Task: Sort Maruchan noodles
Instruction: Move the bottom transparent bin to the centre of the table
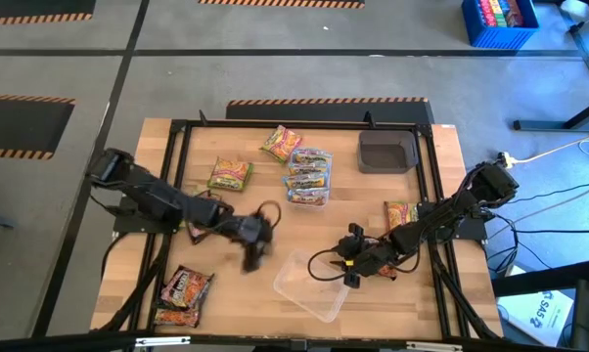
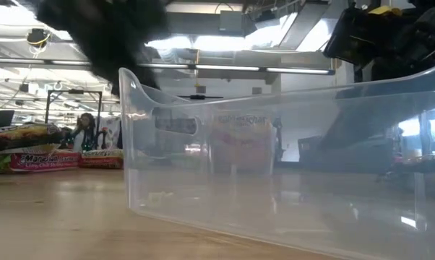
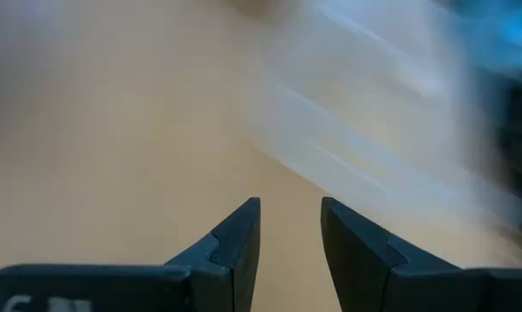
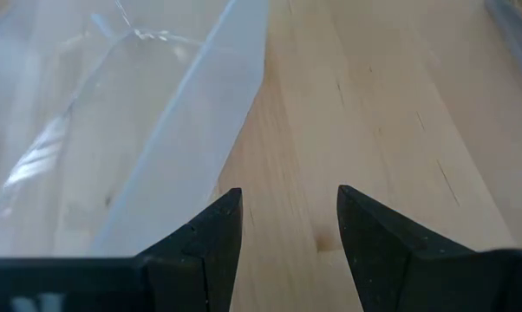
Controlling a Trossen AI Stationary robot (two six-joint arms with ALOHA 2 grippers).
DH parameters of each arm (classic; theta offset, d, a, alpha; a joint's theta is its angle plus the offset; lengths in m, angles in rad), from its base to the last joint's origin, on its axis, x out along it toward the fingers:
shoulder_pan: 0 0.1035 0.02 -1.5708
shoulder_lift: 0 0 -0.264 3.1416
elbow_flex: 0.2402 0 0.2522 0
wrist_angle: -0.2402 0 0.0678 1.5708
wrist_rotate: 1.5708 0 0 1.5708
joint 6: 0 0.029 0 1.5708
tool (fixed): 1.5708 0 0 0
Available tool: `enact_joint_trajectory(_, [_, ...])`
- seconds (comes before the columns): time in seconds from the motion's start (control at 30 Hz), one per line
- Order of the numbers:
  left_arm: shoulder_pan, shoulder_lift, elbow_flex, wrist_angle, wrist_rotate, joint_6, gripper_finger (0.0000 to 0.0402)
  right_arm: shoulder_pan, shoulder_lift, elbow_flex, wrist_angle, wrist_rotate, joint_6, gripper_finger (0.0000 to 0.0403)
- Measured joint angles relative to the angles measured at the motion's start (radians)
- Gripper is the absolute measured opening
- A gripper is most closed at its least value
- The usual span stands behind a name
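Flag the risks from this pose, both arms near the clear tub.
1. The right end effector, open and empty, sits right by the rim of the clear plastic tub; a forward move could shove the light tub instead of gripping it.
2. The left end effector, open and empty, hangs by the tub's other side; the arms could collide over it.
3. The crinkly maroon noodle packets lie near the table edge.

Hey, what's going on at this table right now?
Two dark robot arms are sorting ramen packets on a wooden table. Both grippers are open and empty: the left gripper and the right gripper flank an empty clear plastic tub. Noodle packets lie in groups: a blue-orange stack, yellow-green ones, maroon ones. A dark grey square tray sits behind.
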Motion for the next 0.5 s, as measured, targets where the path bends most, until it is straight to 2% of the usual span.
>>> enact_joint_trajectory(0.03, [-0.030,-0.013,-0.001,-0.018,0.086,-0.046,0.0117,0.000,0.000,0.000,0.000,0.000,0.000,0.0169])
enact_joint_trajectory(0.1, [-0.110,-0.012,-0.003,-0.008,0.170,-0.120,0.0117,-0.001,0.000,0.000,0.001,0.001,0.000,0.0169])
enact_joint_trajectory(0.17, [-0.189,0.017,-0.003,0.033,0.174,-0.135,0.0117,-0.001,0.000,0.000,0.002,0.008,0.000,0.0169])
enact_joint_trajectory(0.27, [-0.261,0.094,-0.005,0.152,0.127,-0.135,0.0117,-0.001,0.000,0.000,0.019,0.011,-0.004,0.0169])
enact_joint_trajectory(0.4, [-0.264,0.194,-0.005,0.413,0.147,-0.064,0.0117,-0.001,0.000,0.000,0.034,0.012,-0.004,0.0169])
enact_joint_trajectory(0.5, [-0.240,0.242,-0.005,0.516,0.158,-0.011,0.0117,0.000,0.000,0.000,0.034,0.012,-0.004,0.0169])
